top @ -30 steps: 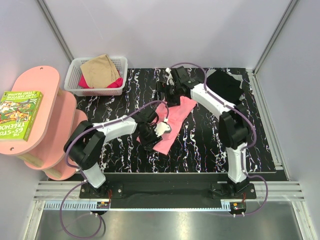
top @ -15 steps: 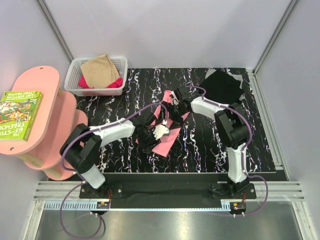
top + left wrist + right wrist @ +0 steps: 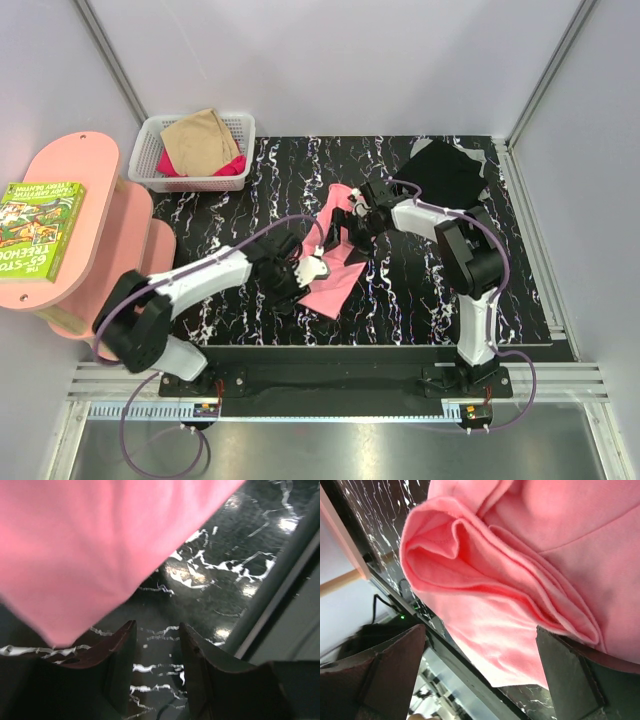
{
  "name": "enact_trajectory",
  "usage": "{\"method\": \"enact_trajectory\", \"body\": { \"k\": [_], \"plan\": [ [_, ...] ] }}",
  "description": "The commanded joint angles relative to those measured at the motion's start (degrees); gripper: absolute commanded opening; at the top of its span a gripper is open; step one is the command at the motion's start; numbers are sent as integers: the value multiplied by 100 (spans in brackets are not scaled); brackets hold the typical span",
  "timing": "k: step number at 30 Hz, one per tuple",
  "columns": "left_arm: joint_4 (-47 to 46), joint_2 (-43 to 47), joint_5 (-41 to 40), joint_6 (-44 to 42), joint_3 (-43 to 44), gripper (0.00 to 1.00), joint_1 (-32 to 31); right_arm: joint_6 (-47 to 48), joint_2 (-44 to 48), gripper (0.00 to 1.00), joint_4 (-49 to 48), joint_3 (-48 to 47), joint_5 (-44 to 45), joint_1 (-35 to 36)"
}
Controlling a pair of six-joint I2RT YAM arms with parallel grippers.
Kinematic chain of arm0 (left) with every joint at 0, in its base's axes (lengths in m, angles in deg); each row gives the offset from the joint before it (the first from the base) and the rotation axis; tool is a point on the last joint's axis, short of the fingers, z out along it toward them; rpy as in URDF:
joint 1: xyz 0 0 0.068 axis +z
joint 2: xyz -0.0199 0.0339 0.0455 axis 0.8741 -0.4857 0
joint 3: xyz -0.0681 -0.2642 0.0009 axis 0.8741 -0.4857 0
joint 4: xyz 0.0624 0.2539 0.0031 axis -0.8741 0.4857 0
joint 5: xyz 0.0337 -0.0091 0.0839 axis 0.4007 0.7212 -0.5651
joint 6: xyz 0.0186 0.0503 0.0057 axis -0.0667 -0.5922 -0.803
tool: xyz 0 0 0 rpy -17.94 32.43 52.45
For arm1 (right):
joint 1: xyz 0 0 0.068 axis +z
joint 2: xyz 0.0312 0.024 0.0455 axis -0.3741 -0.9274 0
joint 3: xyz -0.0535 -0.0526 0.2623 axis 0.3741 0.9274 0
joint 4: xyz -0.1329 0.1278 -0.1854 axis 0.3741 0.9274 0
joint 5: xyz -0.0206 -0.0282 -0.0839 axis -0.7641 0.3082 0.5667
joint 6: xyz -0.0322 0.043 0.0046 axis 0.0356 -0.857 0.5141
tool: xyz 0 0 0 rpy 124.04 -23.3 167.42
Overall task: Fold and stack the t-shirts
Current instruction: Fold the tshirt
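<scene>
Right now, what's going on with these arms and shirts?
Both arms are at the salmon pink t-shirt, bunched in the middle of the table. The right gripper has its fingers wide apart at a folded edge; the left gripper is by the near edge, open and empty. A black t-shirt lies far right; a tan t-shirt and a magenta t-shirt sit in the white basket.
</scene>
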Motion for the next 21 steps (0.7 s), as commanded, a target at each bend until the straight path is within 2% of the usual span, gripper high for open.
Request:
{"method": "enact_trajectory", "body": {
  "k": [1,4,7,9,10,11,12,13,14,15,16,17,18,21],
  "plan": [
    [495,972,-29,-101,553,44,114,611,503,100,286,-128,76,35],
    [855,1280,67,-145,1045,44,351,700,705,100,294,-568,-328,27],
    [1075,1606,392,-232,1607,42,1035,726,960,100,522,-885,-522,35],
    [1119,1764,577,-250,1881,42,1816,831,1153,100,872,-894,-200,79],
    [1119,1782,813,-268,2143,42,2115,1101,1381,100,1083,-885,221,140],
    [1137,1791,954,-259,2277,42,2684,1322,1505,100,1320,-903,738,532],
    [1128,1774,1060,-233,2374,42,2950,1550,1610,100,1671,-894,1857,832],
    [1067,1739,1174,-76,2531,42,3179,1866,1707,100,1840,-894,2417,1140],
    [971,1703,1288,-5,2594,42,3643,1982,1682,100,2015,-981,2935,1865],
    [909,1555,1359,100,2655,42,3839,2070,1612,100,2400,-1051,4272,2220],
    [848,1449,1456,379,2778,42,4163,2297,1411,100,2543,-1113,4938,2641],
    [812,1352,1552,469,2831,42,4296,2360,1314,100,2710,-1131,5554,3255],
    [803,1125,1579,566,2884,42,4376,2404,1208,100,2729,-1123,6543,3557],
    [777,817,1606,865,2920,42,4509,2353,734,99,2747,-1122,7376,4225]
  ]
}}
